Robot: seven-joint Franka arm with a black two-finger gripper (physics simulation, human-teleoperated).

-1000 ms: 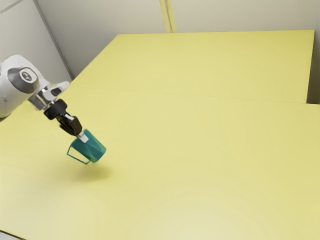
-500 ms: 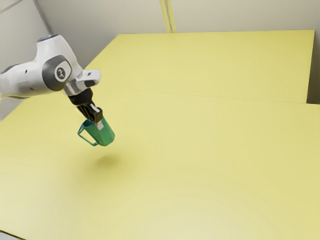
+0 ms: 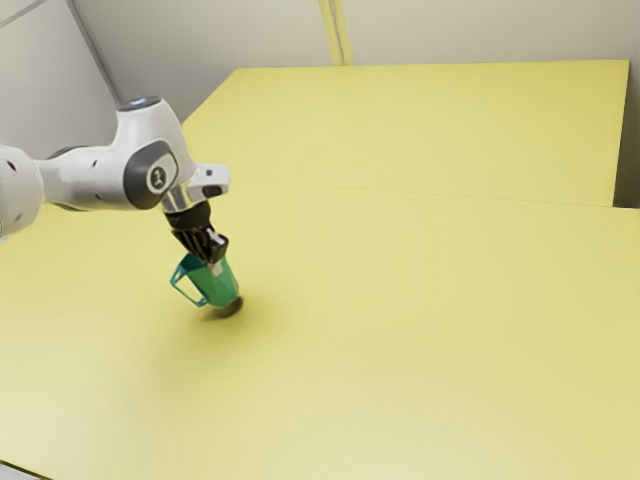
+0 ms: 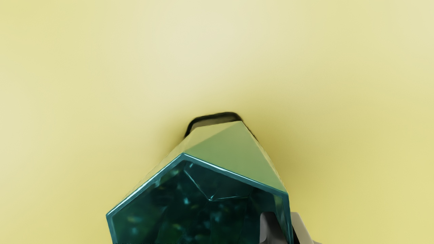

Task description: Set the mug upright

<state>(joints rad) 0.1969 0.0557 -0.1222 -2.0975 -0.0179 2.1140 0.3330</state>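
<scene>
Well, from the exterior view's left, the white arm (image 3: 100, 182) comes first, cut off by the edge, then the mug's thin, angular handle (image 3: 187, 294). Next, my black two-finger claw (image 3: 215, 268) pinches the wall of the faceted, glossy teal mug (image 3: 225, 289), one fingertip (image 4: 268, 228) inside its murky hollow. The mug leans, mouth toward the arm, base low over the smooth yellow table (image 3: 450, 320); whether they touch, I can't tell.

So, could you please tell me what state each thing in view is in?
Mug: tilted, open end up; base contact with the table unclear.
Handle: out toward the exterior view's left.
Fingers: closed on the mug's wall, one inside, one outside.
Arm: bent, reaching over the table.
</scene>
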